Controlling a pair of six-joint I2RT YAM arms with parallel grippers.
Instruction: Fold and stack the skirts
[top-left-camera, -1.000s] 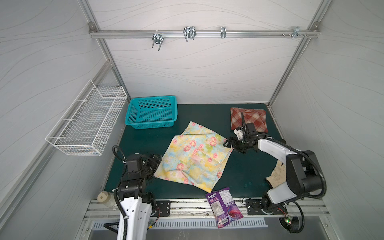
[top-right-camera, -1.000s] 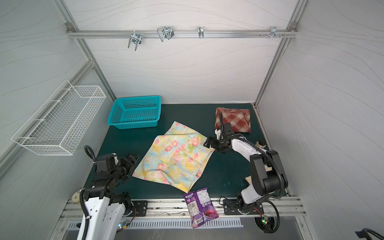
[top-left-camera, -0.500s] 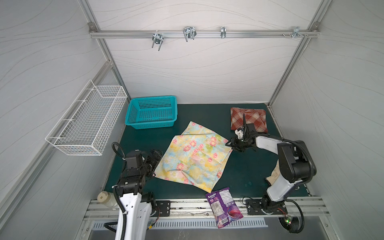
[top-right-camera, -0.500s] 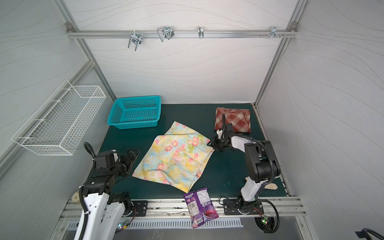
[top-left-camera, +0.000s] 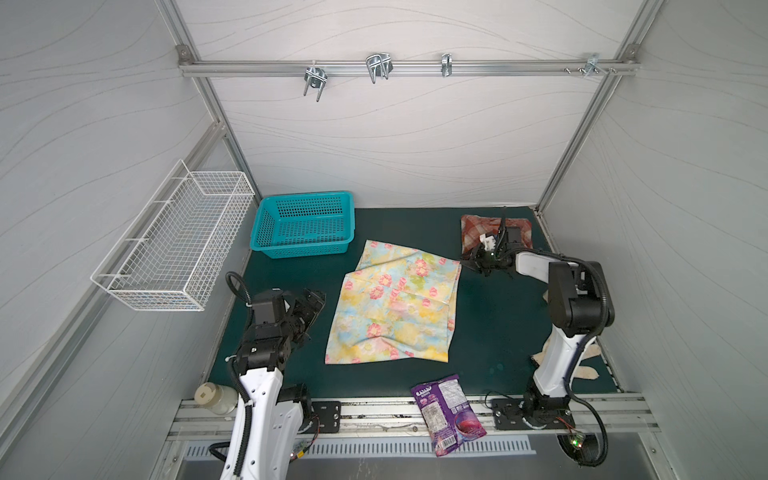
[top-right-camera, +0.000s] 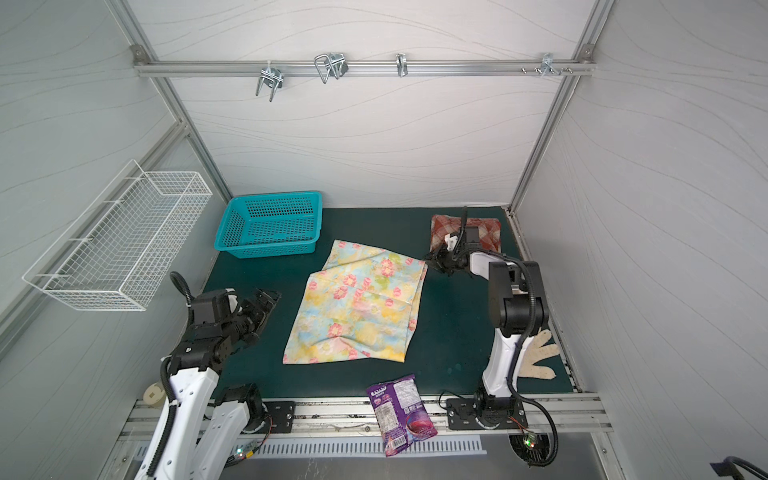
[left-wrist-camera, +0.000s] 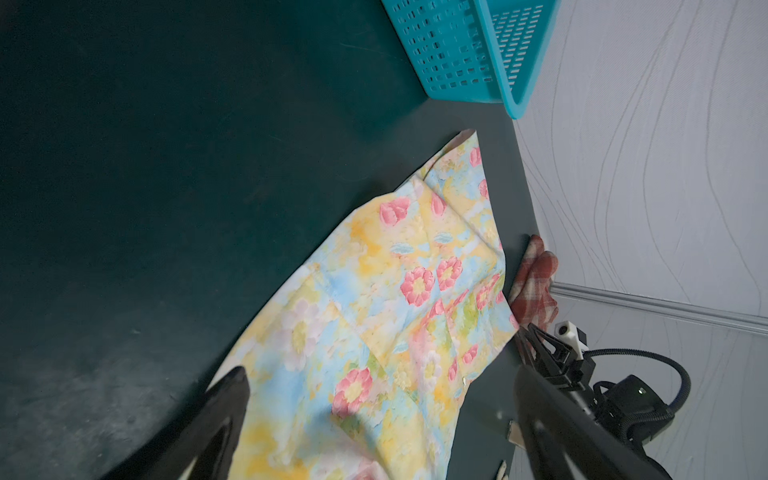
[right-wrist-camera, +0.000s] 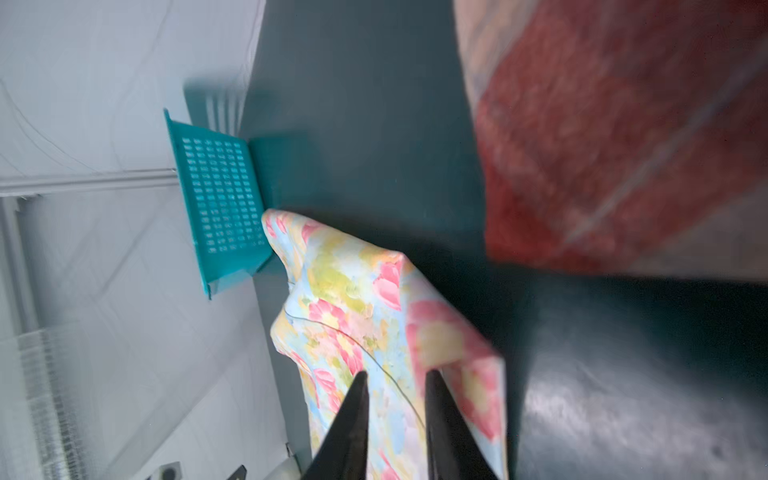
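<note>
Since the earlier frames, the right arm's elbow had swung up and inward, away from the right edge of the worktop (top-left-camera: 490, 324), and the right gripper (top-left-camera: 467, 262) had narrowed its jaws at the far right corner of the floral skirt (top-left-camera: 395, 307); the left gripper (top-left-camera: 311, 303) had widened and shifted a little toward the far side, farther from the cloth. In the right wrist view the right gripper (right-wrist-camera: 395, 374) had its two dark fingers (right-wrist-camera: 357, 415) drawn close together with the skirt's edge between them, and that corner stood slightly raised off the green surface. The left gripper (top-right-camera: 266, 301) hovered with its jaws spread wide, near the skirt's left edge but apart from it, holding nothing. The floral skirt (top-right-camera: 357, 303) lay in the middle of the worktop, partly folded with a flap along its far side. The plaid skirt (top-left-camera: 473, 230) sat folded in the far right corner, just beyond the right gripper (top-right-camera: 430, 261). A teal basket (top-left-camera: 299, 247) stood in the far left corner. A purple snack bag (top-left-camera: 446, 409) overhung the near edge, and a cream knit glove (top-right-camera: 540, 357) lay by the right edge behind the right arm.
</note>
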